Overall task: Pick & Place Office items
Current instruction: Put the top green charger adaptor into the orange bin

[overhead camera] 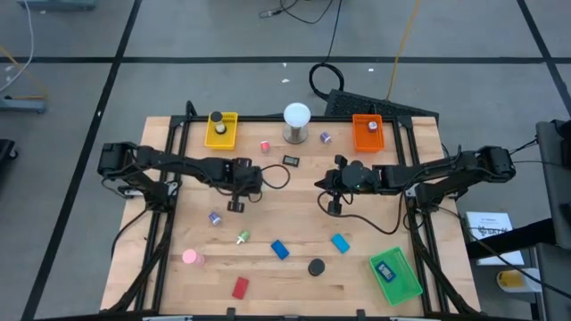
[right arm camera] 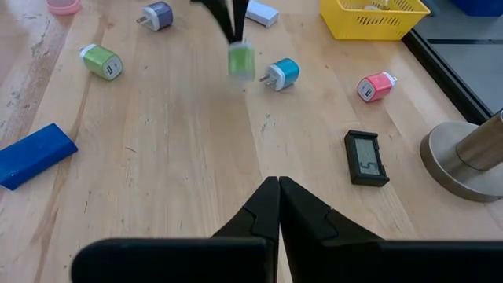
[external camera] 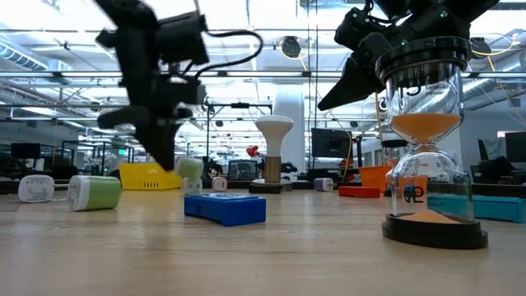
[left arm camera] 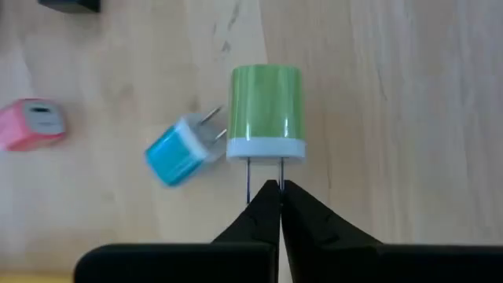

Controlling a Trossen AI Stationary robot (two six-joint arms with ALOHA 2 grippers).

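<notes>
The left gripper [left arm camera: 280,189] pinches the prongs of a green charger [left arm camera: 266,112] above mid-worktop [overhead camera: 285,276], a blue charger [left arm camera: 182,151] just beside. Open wood lies ahead. The right gripper [right arm camera: 278,187] hovers clamped empty. The yellow tray [overhead camera: 222,130] holds a dark piece.

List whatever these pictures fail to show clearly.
- High view: the left hand covers the green charger it holds. Only the left wrist view shows the grip on the prongs.
- Right wrist view: that charger is a blur, so its pose is unreadable.
- Low view: the hourglass blocks the table behind it.
- High view: the dark thing in the yellow tray is too small to identify.
</notes>
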